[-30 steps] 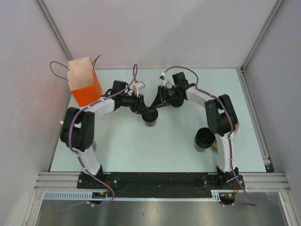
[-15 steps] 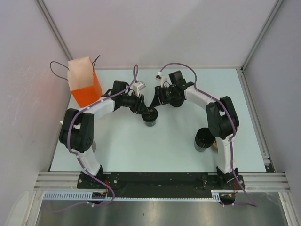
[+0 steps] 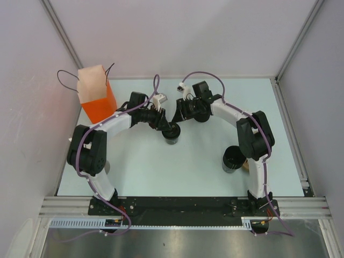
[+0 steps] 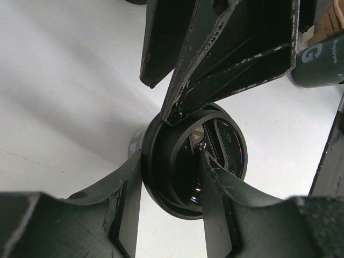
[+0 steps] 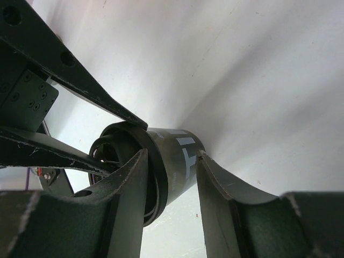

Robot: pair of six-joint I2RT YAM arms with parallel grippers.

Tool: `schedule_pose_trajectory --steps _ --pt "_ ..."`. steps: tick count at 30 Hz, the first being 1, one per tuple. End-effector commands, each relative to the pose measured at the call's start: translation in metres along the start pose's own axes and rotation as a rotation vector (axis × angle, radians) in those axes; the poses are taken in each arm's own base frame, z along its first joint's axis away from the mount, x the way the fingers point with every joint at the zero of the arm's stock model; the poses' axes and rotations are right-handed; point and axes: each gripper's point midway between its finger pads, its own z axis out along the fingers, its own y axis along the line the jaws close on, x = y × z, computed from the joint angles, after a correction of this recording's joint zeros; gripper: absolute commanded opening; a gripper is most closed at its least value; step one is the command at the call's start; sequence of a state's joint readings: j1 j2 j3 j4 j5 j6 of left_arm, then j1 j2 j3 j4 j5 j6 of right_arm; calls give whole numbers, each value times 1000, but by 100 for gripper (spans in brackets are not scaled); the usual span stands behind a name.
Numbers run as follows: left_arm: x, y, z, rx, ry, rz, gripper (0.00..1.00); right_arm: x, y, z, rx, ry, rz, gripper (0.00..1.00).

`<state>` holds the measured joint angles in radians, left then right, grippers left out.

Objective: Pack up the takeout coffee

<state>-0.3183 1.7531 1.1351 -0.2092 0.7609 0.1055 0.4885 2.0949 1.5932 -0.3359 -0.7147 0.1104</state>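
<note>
The takeout coffee point(image 3: 172, 137), a small black cup with a black lid, stands on the table at mid-centre. My left gripper point(image 3: 170, 128) reaches it from the left. In the left wrist view my left gripper point(image 4: 172, 161) pinches the lid's point(image 4: 231, 145) raised rim, one finger outside and one on top. My right gripper point(image 3: 178, 119) is partly open right beside the cup. In the right wrist view my right gripper point(image 5: 171, 156) has its two fingers side by side at the cup, with the left gripper's upper fingertip touching the lid's rim.
An orange paper bag point(image 3: 97, 97) with an open white top stands at the back left. A wider black cup point(image 3: 232, 159) stands near the right arm, with a round tan basket beside it. The left arm's fingers point(image 5: 80, 91) cross the right wrist view.
The right wrist has turned slightly. The cup and the left gripper have stayed in place.
</note>
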Motion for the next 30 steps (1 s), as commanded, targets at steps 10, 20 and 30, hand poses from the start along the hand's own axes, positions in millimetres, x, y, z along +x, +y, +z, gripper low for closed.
schedule_pose_trajectory --steps 10,20,30 --pt "61 26 0 -108 190 -2 49 165 -60 11 261 477 113 44" --pt "63 27 0 -116 190 -1 49 85 -29 -5 180 284 11 47" --pt "64 27 -1 -118 189 -3 47 -7 24 -47 -67 33 18 65"
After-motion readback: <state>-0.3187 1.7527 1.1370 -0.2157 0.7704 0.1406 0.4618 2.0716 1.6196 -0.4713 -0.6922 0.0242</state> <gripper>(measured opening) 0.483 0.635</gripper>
